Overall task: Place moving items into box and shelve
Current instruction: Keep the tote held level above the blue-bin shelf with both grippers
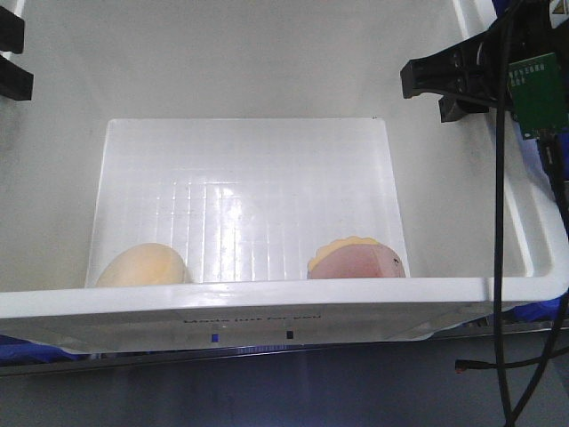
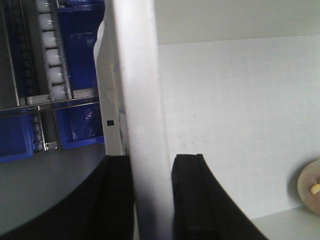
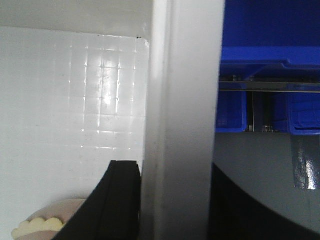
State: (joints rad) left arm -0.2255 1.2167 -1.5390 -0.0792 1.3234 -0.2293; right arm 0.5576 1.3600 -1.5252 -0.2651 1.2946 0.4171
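The box, a large white tote, fills the front view. Two moving items lie on its floor by the near wall: a cream-yellow bun-like lump at the left and a pinkish-brown ball with a yellow scalloped rim at the right. My left gripper is shut on the box's left rim, one finger inside and the other outside. On the opposite rim my right gripper is shut the same way. The ball's edge shows in both wrist views.
Blue plastic bins and a white roller rail stand beyond the box on either side. A black cable hangs down at the right past a green circuit board. A grey surface lies below the box.
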